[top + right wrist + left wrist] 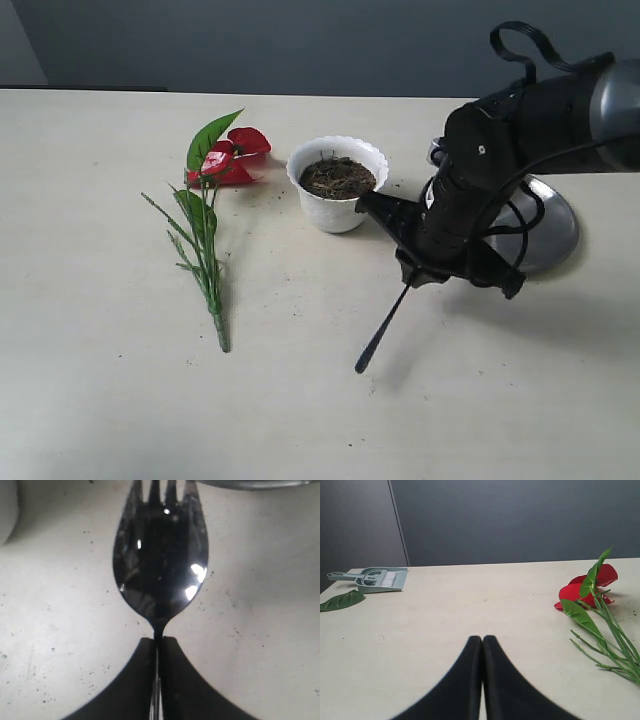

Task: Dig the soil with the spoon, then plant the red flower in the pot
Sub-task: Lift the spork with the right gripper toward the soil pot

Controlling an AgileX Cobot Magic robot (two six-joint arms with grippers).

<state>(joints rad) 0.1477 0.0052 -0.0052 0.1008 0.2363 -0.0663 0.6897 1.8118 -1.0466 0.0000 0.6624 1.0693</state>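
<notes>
The right gripper (158, 644) was closed tight on the neck of the slim, shiny silver metal spoon (160, 570), just behind its fork-tined bowl. In the exterior view the long thin handle slanted out below the jaws over the pale table (100, 400). The small white scalloped pot (335, 215) stood upright just beside that gripper, holding dark brown crumbly soil (337, 177). The artificial red flower (228, 160) lay flat on the pot's other side, bloom nearest it. A flat round steel plate (552, 235) sat partly hidden behind the arm. The left gripper (482, 642) was closed on nothing (the flower lay nearby).
</notes>
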